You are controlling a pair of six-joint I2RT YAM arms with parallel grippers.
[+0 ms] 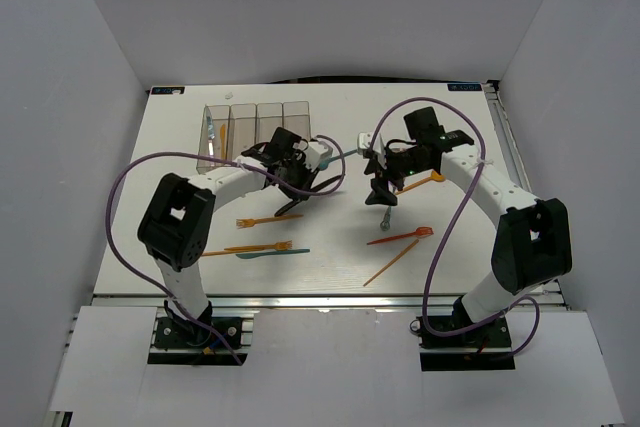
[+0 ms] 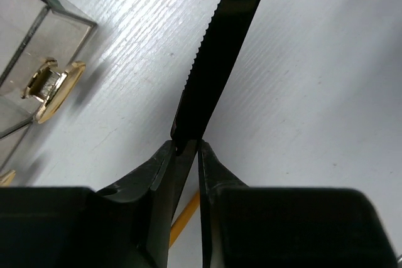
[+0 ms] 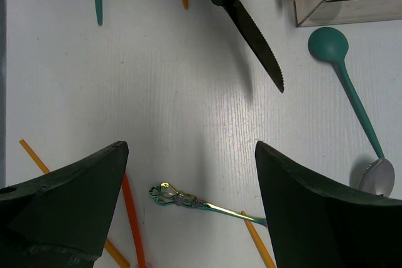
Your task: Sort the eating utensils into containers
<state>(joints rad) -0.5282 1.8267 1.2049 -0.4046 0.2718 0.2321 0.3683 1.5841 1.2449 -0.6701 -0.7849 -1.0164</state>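
Eating utensils (image 1: 270,219) lie scattered on the white table (image 1: 330,277) in front of the 4 clear containers (image 1: 256,132), which stand joined in a row at the far left. The leftmost bin shows a yellowish piece inside. The left gripper (image 2: 186,145) is pinching a black knife (image 2: 220,48), with the serrated blade sticking out past the fingertips. The knife is just off the near right corner of the containers and raised off the table, its shadow falling apart from it. The right gripper (image 3: 190,149) hangs with its fingers spread wide and nothing between them, above an iridescent metal utensil (image 3: 188,200) whose ornate handle lies on the table. Close to that utensil lie a red fork (image 1: 400,237) and a long orange stick (image 1: 395,264). A teal spoon (image 3: 352,92) lies by the container corner, bowl toward the bins, with a silver spoon bowl (image 3: 377,177) at its handle end. Nearer the left arm, a teal knife (image 1: 272,253) lies alongside another orange piece.
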